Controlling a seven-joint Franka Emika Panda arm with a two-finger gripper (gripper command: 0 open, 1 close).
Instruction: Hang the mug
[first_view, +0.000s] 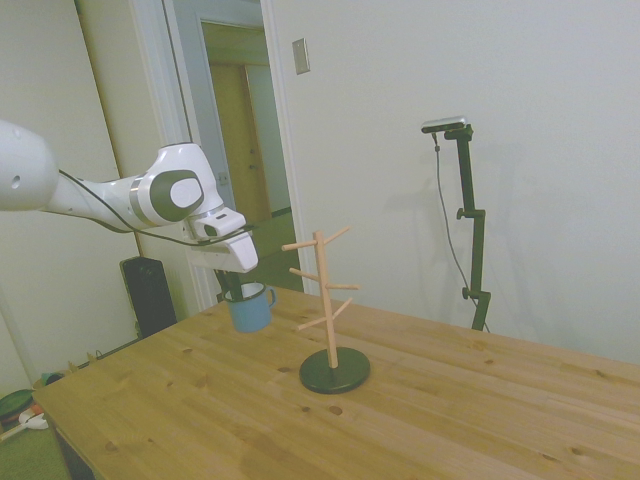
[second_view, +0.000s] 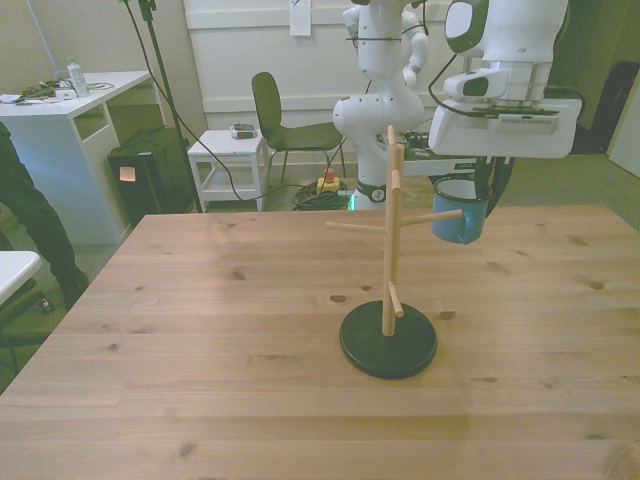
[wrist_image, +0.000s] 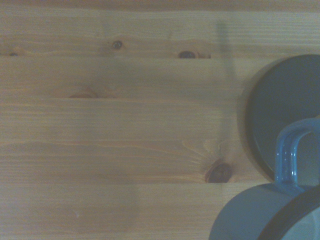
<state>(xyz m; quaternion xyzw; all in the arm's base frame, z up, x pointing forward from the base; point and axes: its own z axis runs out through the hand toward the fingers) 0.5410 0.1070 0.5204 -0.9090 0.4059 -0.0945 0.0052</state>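
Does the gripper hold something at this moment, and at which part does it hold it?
Yes. The gripper holds the blue mug by its rim, lifted above the table, with the handle turned toward the wooden peg stand.

Mug (first_view: 250, 309): blue, dark rim. Peg stand (second_view: 390, 225): pale wood, black round base. Table (second_view: 200, 340): knotty light-brown planks. Arm (first_view: 150, 195): white, grey joints.
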